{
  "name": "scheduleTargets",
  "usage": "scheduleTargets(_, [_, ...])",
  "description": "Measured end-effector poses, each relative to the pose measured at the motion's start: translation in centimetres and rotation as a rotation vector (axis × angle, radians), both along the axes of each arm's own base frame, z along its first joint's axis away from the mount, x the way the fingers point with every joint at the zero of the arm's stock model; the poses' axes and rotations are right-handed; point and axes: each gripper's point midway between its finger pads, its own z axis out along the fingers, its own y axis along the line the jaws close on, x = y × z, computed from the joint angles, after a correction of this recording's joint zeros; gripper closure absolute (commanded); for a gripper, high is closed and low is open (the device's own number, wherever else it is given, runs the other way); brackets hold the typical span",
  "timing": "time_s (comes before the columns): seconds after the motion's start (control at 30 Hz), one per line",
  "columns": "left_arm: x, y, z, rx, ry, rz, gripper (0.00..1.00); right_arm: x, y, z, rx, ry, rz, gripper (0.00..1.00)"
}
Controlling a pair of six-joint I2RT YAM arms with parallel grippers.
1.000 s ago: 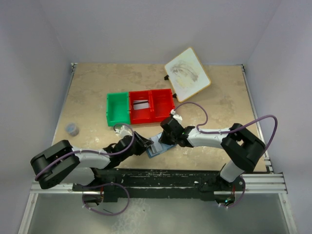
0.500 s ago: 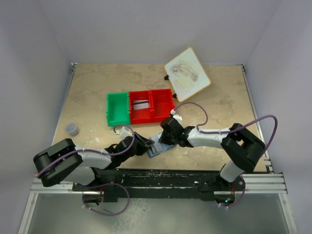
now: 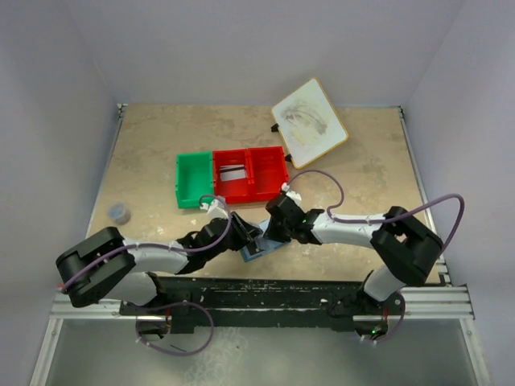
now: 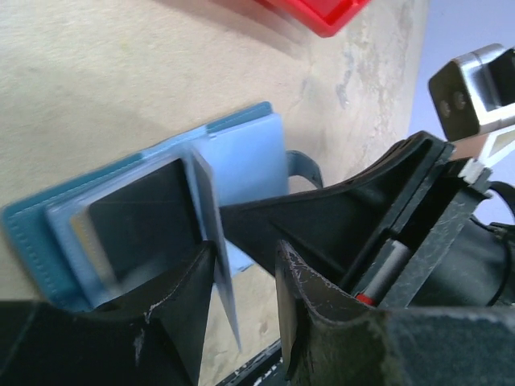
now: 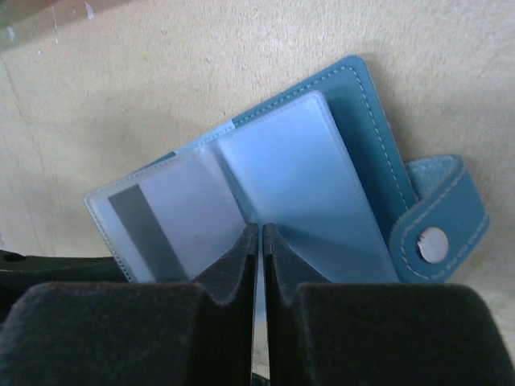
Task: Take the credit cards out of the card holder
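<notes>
The blue card holder [image 3: 256, 248] lies open on the table between both grippers, near the front edge. My right gripper [image 3: 274, 232] is shut on a clear inner leaf at its fold [image 5: 259, 229]. In the right wrist view the card holder [image 5: 362, 137] shows a grey-white card with a dark stripe [image 5: 157, 221] in the left sleeve. My left gripper [image 3: 247, 235] stands with its jaws apart around a raised leaf [image 4: 245, 257]. In the left wrist view the card holder [image 4: 245, 153] shows a dark card [image 4: 141, 211] in a sleeve. The right gripper's black finger crosses that view.
A green bin [image 3: 193, 178] and a red two-part bin [image 3: 269, 165] stand behind the grippers; a pale card [image 3: 233, 171] lies in the red bin. A white wood-rimmed board [image 3: 310, 122] lies at the back right. A small grey cap [image 3: 120, 212] sits at the left.
My left gripper has risen slightly at the card holder and now straddles a raised leaf. The right gripper has stayed on the holder.
</notes>
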Motion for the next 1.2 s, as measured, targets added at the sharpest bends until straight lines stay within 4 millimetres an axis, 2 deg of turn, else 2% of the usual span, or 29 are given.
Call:
scheduleTargets(0.13, [0.5, -1.0, 1.4, -0.007, -0.038, -0.031, 0.66, -0.3, -0.6, 1.0, -0.006, -0.006, 0.003, 0.88])
scheduleTargets(0.3, [0.7, -1.7, 2.0, -0.008, -0.057, -0.050, 0.66, 0.1, -1.7, 4.2, 0.031, -0.062, -0.039, 0.86])
scheduleTargets(0.4, [0.8, -2.0, 1.1, 0.010, -0.045, -0.063, 0.66, 0.3, -3.6, 4.9, 0.030, -0.078, -0.097, 0.85])
scheduleTargets(0.53, [0.8, -3.0, -0.2, 0.022, -0.020, -0.090, 0.66, 0.0, -6.7, 4.9, -0.001, -0.078, -0.178, 0.84])
scheduleTargets(0.63, [1.0, -4.2, -0.3, -0.002, -0.019, -0.113, 0.66, -0.5, -8.6, 5.0, -0.016, -0.082, -0.220, 0.84])
scheduleTargets(0.73, [1.1, -4.9, -0.1, -0.021, -0.022, -0.133, 0.65, -0.8, -9.6, 5.4, -0.012, -0.089, -0.239, 0.84])
scheduleTargets(0.9, [1.5, -5.2, 0.5, 0.037, -0.040, -0.153, 0.62, -1.0, -10.1, 5.9, 0.000, -0.102, -0.244, 0.83])
scheduleTargets(1.1, [3.0, -8.3, 4.2, 0.029, -0.119, -0.227, 0.60, -0.8, -10.4, 6.1, -0.003, -0.109, -0.247, 0.82])
scheduleTargets(1.2, [2.7, -8.7, 4.0, 0.028, -0.110, -0.247, 0.60, -0.7, -10.5, 6.2, 0.003, -0.113, -0.252, 0.82])
